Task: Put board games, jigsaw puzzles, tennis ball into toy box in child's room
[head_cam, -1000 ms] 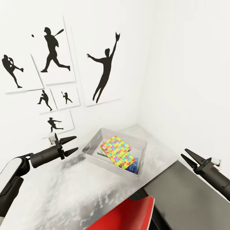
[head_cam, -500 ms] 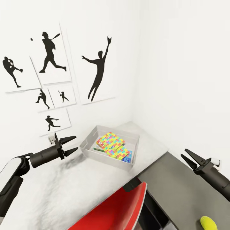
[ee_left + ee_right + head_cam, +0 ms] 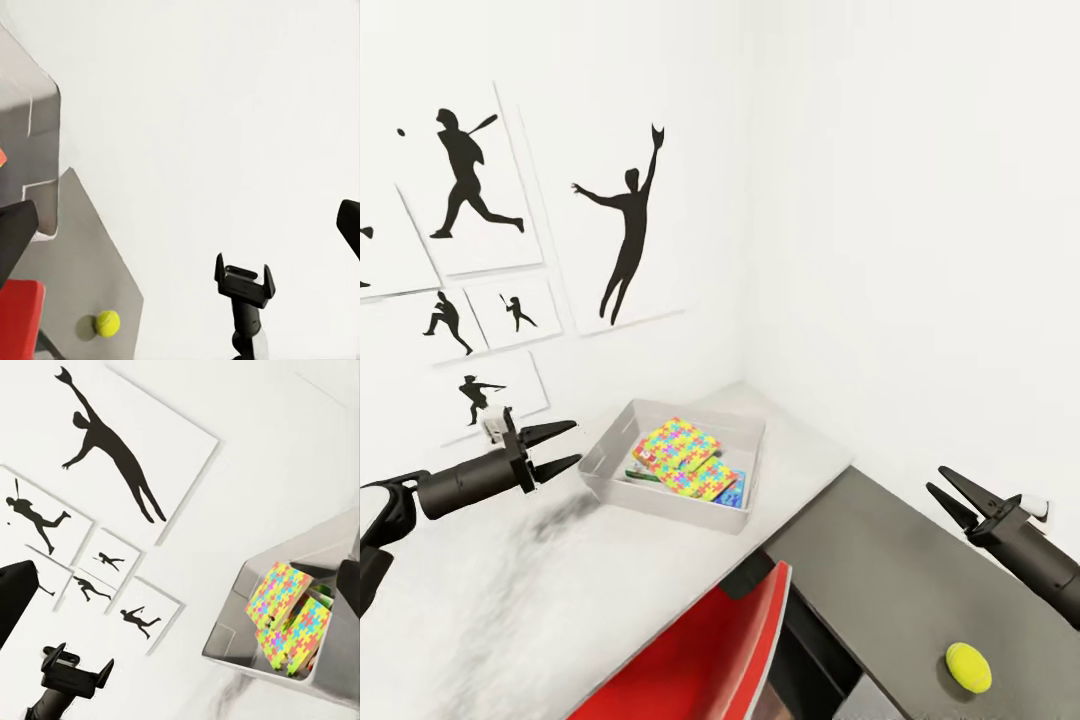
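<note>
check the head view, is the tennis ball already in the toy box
No, the tennis ball lies on the dark grey surface near the right gripper, apart from the toy box, which holds the jigsaw puzzles.

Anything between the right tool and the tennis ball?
Nothing visible. In the head view the open right tool hangs above the dark grey surface, and the tennis ball lies alone on it, nearer the robot, with bare surface around it.

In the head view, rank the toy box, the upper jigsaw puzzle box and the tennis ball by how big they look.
1. toy box, clearly the largest.
2. upper jigsaw puzzle box, lying inside the toy box.
3. tennis ball, smallest, although it sits nearer the camera on the dark surface, which makes it look bigger.
</note>
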Robot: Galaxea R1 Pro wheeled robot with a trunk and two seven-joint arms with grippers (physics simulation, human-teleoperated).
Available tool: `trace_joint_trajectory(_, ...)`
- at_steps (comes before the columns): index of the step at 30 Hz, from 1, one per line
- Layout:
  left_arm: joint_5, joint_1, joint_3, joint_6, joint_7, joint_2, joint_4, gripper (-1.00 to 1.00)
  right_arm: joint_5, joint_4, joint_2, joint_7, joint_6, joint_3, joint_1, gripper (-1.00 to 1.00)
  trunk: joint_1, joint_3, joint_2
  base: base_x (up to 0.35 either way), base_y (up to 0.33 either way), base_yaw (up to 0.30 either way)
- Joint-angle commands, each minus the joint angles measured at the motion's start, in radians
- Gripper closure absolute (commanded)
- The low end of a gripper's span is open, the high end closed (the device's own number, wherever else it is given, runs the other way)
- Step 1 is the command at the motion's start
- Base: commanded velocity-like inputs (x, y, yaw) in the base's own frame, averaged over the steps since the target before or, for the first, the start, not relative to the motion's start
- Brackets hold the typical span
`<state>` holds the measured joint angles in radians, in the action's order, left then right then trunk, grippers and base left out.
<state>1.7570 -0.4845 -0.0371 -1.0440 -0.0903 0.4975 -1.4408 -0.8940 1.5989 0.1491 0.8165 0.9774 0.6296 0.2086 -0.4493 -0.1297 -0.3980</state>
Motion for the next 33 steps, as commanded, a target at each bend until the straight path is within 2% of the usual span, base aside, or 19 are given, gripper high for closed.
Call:
trace_joint_trajectory(1,-0.01,0.0,-0.003,-0.003,-0.029,0.013,-0.001,-1.0,0.003,0.0,0.0,0.004,0.004,0.001,0.001,-1.0,-0.001,-0.001,-0.002,0.0,0.0,-0.157)
trace_joint_trajectory(4,-0.008,0.0,-0.004,-0.003,-0.072,0.028,0.0,-1.0,0.003,0.0,-0.001,0.004,0.003,0.001,0.001,-1.0,-0.001,0.0,-0.002,0.0,0.0,-0.072)
trace_joint_trajectory(8,-0.007,-0.001,0.0,-0.003,-0.094,0.032,-0.001,-1.0,0.003,0.0,-0.001,0.004,0.003,0.001,0.001,-1.0,-0.001,0.0,-0.002,0.0,0.0,-0.02)
trace_joint_trajectory(20,-0.007,-0.002,0.001,-0.003,-0.098,0.035,-0.001,-1.0,0.003,0.001,-0.005,0.004,0.002,0.0,0.001,-1.0,-0.001,0.001,-0.002,0.0,0.0,-0.014)
trace_joint_trajectory(33,-0.007,-0.002,0.002,-0.003,-0.1,0.035,-0.002,-1.0,0.003,0.002,-0.009,0.004,0.001,-0.002,0.0,-1.0,-0.001,0.015,-0.002,0.0,0.0,-0.202)
